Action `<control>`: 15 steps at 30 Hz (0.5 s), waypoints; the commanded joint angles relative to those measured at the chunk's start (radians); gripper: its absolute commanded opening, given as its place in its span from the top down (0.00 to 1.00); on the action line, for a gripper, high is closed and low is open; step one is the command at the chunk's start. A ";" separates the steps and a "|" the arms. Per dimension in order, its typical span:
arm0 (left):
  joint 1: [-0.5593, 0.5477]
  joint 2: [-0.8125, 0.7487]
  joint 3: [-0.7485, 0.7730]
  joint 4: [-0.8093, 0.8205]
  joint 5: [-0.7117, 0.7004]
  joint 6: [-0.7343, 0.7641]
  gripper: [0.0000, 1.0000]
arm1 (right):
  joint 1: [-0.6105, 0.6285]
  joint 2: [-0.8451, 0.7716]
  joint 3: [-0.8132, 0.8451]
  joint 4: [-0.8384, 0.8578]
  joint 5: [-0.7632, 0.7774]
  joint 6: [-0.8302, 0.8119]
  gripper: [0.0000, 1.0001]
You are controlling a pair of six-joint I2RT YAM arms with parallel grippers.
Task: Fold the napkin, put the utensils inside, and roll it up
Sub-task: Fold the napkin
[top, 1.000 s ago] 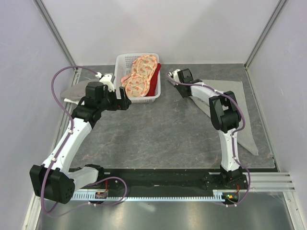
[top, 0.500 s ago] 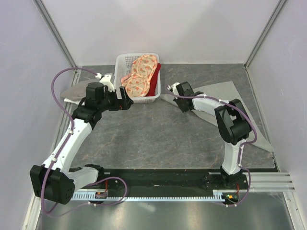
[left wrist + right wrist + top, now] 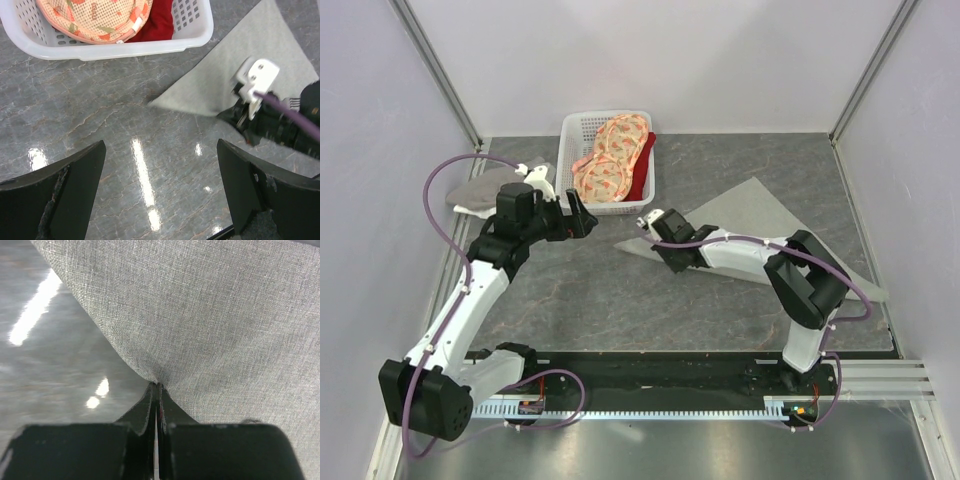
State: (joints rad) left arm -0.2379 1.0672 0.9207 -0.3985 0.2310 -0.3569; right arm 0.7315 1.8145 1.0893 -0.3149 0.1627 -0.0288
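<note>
Right wrist: fingers (image 3: 140, 416) tight on napkin (image 3: 210, 315)

Clearance at left gripper (image 3: 161, 150)
Bare tabletop (image 3: 75, 105) between its fingers; white basket (image 3: 125, 47) blocks straight ahead; napkin (image 3: 225, 75) corner lies ahead-right.

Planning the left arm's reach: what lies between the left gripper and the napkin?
Only bare table between left gripper and napkin, in the left wrist view.
</note>
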 commanded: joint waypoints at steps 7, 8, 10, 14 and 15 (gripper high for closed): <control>0.002 -0.079 0.006 -0.023 -0.061 0.022 0.00 | 0.264 0.166 0.070 -0.105 -0.106 0.165 1.00; 0.002 -0.079 0.009 -0.028 -0.070 0.039 0.00 | 0.281 0.178 0.081 -0.105 -0.107 0.173 1.00; 0.005 -0.082 0.015 -0.034 -0.120 0.059 0.00 | 0.321 0.200 0.115 -0.105 -0.112 0.190 1.00; 0.021 -0.088 0.026 -0.046 -0.228 0.099 0.00 | 0.364 0.210 0.161 -0.105 -0.115 0.213 1.00; 0.028 -0.090 0.024 -0.048 -0.261 0.102 0.00 | 0.368 0.206 0.165 -0.104 -0.112 0.216 1.00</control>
State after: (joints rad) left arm -0.2325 1.0000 0.9207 -0.4324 0.1036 -0.3199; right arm 1.0595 1.9480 1.2652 -0.3283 0.1543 0.1116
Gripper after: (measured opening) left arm 0.996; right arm 0.008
